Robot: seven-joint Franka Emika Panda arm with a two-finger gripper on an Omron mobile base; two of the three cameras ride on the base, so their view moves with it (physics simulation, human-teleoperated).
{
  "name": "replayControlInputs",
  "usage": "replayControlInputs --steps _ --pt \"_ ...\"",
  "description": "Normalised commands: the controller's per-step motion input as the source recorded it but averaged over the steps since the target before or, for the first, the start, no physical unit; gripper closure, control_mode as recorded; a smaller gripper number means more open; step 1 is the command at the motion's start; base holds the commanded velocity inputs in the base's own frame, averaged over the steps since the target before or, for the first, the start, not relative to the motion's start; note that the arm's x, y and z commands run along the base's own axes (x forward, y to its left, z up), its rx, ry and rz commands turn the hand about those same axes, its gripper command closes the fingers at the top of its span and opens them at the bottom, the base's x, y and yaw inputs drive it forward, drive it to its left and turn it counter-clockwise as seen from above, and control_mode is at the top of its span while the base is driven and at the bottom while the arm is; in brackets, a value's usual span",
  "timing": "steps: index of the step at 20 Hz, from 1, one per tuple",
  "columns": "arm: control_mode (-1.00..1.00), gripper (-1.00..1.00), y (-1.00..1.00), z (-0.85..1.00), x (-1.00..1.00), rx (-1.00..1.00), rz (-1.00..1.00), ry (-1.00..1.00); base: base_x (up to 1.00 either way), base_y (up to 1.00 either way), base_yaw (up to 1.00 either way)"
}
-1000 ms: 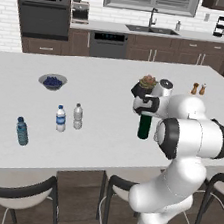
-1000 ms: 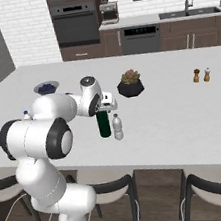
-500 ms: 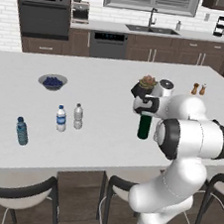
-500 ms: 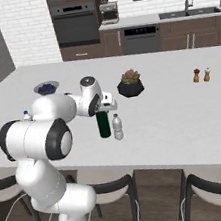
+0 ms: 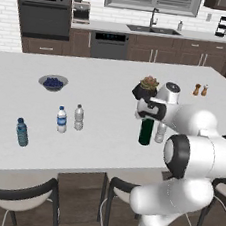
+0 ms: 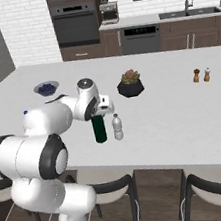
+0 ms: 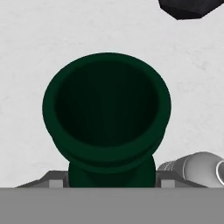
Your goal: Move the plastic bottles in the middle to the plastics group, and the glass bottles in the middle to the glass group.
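Dark green glass bottle [image 5: 145, 132] stands upright on the white counter [image 5: 100, 108], long axis vertical, mouth up, beside a clear plastic bottle [image 6: 117, 127]. Gripper [image 6: 98, 108] pinches its neck.

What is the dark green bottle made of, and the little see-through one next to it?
The dark green bottle looks like glass: deep, glossy colour, narrow neck, thick rolled lip at its open mouth. The little clear bottle beside it looks like thin plastic: greyish, see-through, with a grey cap. It is a rendered scene, so both are best guesses from looks.
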Motion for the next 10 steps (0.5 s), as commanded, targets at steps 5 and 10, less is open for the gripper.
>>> replayControlInputs --steps 5,10 --pt "-1.00 1.00 0.00 0.06 -0.68 0.00 0.12 0.00 0.00 0.00 0.00" --pt "-1.00 1.00 0.00 0.15 -0.69 0.00 0.08 0.00 0.00 0.00 0.00"
